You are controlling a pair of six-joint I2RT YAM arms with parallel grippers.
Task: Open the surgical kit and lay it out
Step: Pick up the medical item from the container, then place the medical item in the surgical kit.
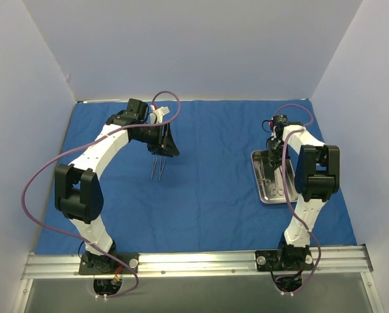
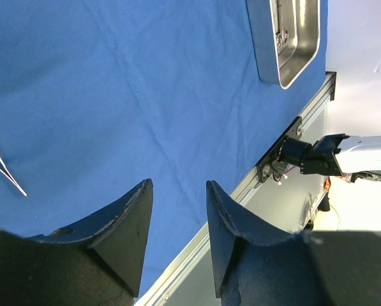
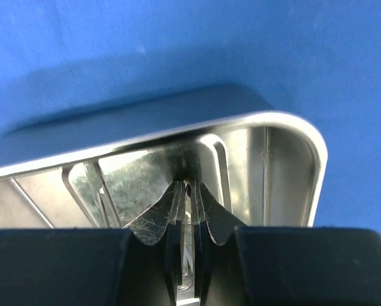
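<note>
Your right tool (image 3: 187,186) is pinched shut at the far end of the tray (image 3: 293,122). The instruments (image 1: 276,184) lie along the tray's length. The left tool (image 2: 177,186) is half-open and well away from the tray.

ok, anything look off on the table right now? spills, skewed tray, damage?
Nothing stands out. The blue cloth is spread flat with only light creases. The steel tray sits upright on its right side. The tweezers lie flat on the cloth, left of centre. No spill or damage is visible.
</note>
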